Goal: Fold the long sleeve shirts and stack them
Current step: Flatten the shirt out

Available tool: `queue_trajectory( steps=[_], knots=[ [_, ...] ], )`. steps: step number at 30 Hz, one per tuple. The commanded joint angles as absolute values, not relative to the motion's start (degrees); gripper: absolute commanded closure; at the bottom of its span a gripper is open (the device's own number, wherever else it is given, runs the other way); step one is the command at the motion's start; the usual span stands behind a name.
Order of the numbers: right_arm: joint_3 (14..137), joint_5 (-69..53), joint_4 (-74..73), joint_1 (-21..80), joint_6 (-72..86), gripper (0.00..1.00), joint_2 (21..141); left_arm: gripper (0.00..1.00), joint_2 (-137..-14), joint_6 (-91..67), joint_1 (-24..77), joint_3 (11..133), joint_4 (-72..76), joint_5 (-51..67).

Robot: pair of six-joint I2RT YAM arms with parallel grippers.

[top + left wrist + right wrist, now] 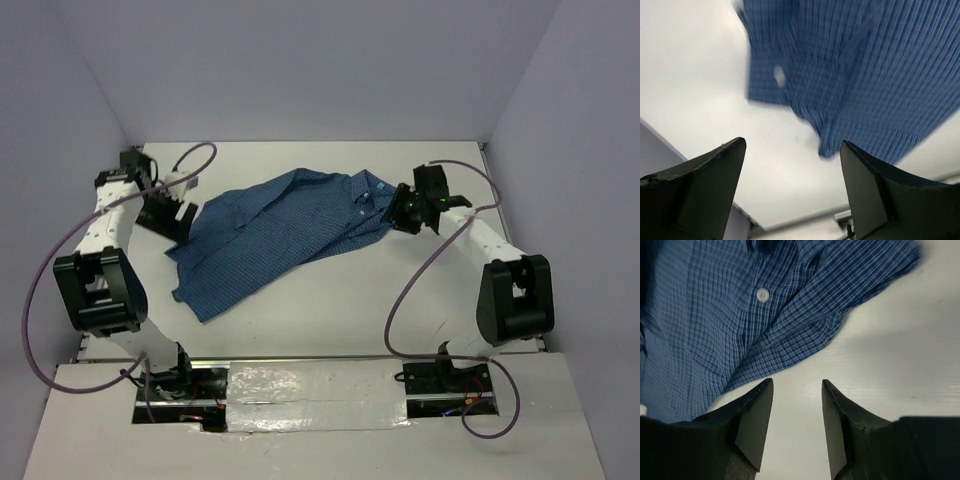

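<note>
Blue checked cloth — the long sleeve shirt (285,235) — is seen crumpled between the left gripper (792,145), jaws wide, and right gripper (797,382), jaws narrowly parted; both empty, likely placed for edge grasps.

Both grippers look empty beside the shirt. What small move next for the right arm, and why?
Probably ease the right gripper forward and down onto the shirt edge just ahead and close. Its jaws stand open over bare table, holding nothing, and the shirt lies crumpled, not yet spread for folding.
</note>
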State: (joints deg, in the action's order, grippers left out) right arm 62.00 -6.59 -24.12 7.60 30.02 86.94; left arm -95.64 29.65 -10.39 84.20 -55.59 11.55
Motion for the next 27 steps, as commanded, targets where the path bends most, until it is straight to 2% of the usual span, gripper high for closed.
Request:
queue_trajectory(
  steps=[1,2,3,5,8,12,17,19,23,24,25,26,27],
  knots=[
    [58.9,-9.5,-16.3,8.9,34.2,0.51,90.4,0.11,-86.6,36.4,-11.3,73.3,-60.4,10.5],
    [59.9,-9.2,-15.4,8.9,34.5,0.48,93.1,0.05,-84.3,38.0,-8.6,66.3,-59.1,10.4],
    [61.1,-7.7,-15.6,8.9,34.7,0.35,94.6,0.04,-80.3,40.1,-7.0,63.2,-56.0,9.5],
    [66.2,-6.1,-16.7,8.9,33.9,0.28,98.8,0.01,-77.6,41.4,-2.2,57.1,-53.3,8.8],
    [72.6,-0.8,-21.3,8.4,32.2,0.17,102.9,0.01,-75.2,40.9,5.1,51.6,-47.6,4.8],
    [74.4,-0.2,-21.6,5.6,32.5,0.16,105.3,0.01,-75.2,37.9,14.6,44.2,-39.6,0.3],
    [79.9,-0.1,-23.5,4.8,31.6,0.19,110.6,0.01,-81.5,34.6,16.8,38.9,-29.0,-10.3],
    [80.5,1.2,-24.3,4.8,32.3,0.19,112.3,0.06,-83.3,33.7,16.8,38.9,-26.0,-13.8],
    [80.3,2.8,-24.2,4.7,33.0,0.18,113.8,0.54,-85.3,31.6,16.8,42.0,-28.0,-11.2],
    [80.8,2.6,-24.4,4.7,32.8,0.21,115.0,0.82,-85.2,31.3,16.8,42.9,-29.3,-9.7],
    [81.5,2.1,-25.1,4.6,32.3,0.26,115.6,0.97,-84.9,29.8,16.8,43.8,-31.3,-7.7],
    [82.3,1.5,-25.1,4.5,31.5,0.29,115.9,1.0,-84.4,29.2,16.8,45.7,-32.0,-7.0],
    [82.6,0.6,-25.0,4.5,31.1,0.55,116.4,1.0,-83.9,28.7,16.8,46.7,-32.8,-6.4]
  ],
)
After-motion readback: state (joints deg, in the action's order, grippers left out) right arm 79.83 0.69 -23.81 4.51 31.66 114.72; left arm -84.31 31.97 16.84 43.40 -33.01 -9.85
